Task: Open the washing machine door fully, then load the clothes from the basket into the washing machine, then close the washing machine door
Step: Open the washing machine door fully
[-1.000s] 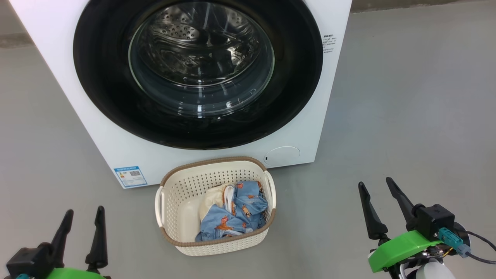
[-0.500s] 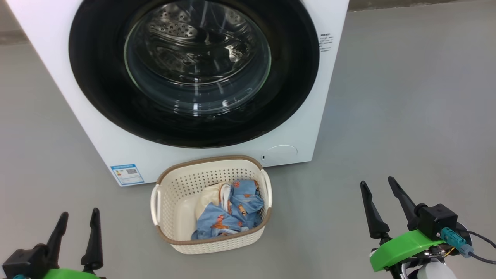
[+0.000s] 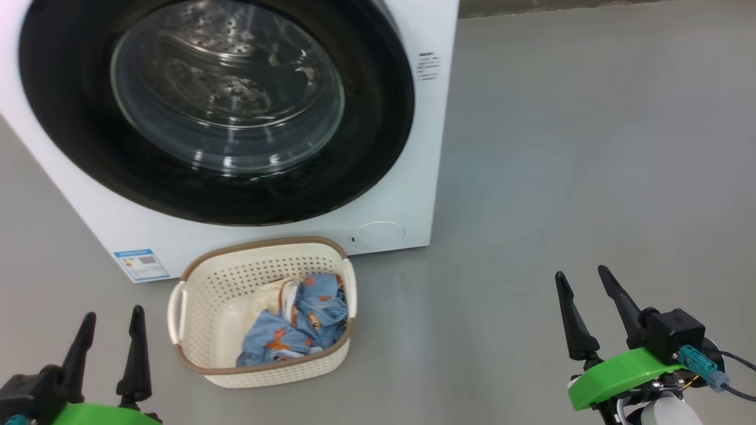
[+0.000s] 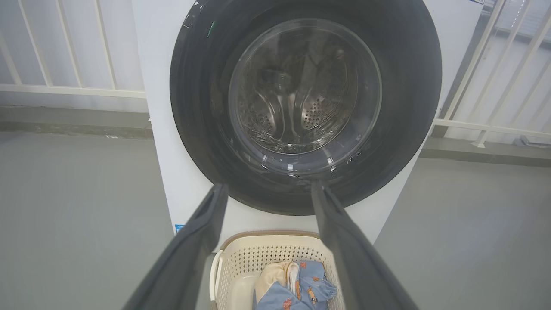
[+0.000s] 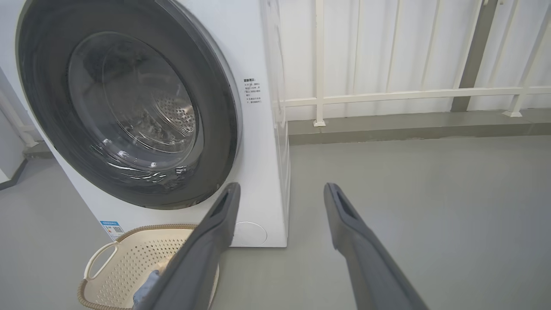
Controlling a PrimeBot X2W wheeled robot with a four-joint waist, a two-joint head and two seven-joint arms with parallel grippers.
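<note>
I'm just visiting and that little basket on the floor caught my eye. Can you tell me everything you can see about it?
The basket is small, rectangular with rounded corners, seemingly cream-white plastic, with perforated walls, a brown rim band and white side handles. It stands upright on the grey floor just before the washing machine. Blue printed clothes and a cream cloth lie heaped toward its right side; nothing grips it.
</note>
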